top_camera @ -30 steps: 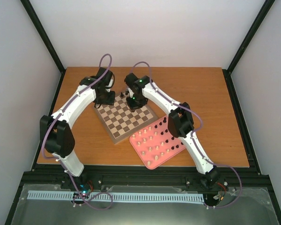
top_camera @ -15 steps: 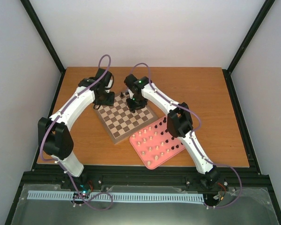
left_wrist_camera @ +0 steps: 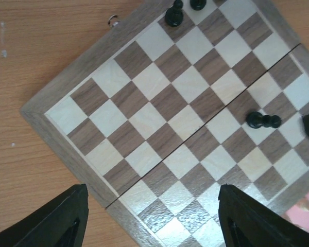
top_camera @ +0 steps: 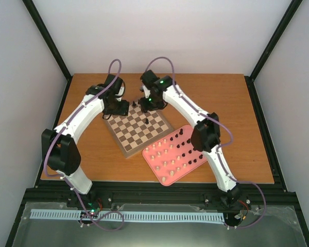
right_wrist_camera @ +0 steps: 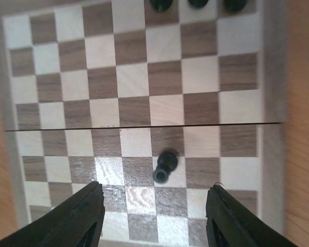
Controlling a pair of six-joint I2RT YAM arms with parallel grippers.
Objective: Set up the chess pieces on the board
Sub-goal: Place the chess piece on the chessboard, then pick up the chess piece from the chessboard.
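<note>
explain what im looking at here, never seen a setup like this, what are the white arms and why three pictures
The white things are two robot arms bolted to the near edge of a wooden table. One picture looks down from above; the other two come from a camera on each wrist, so the dark shapes at their bottom edge are that arm's own fingers. On the table lie a chessboard and a pink tray holding many small dark and cream chess pieces. A few dark pieces stand at the board's far edge, and one dark piece sits alone mid-board. The left gripper and right gripper are both open and hold nothing.
</note>
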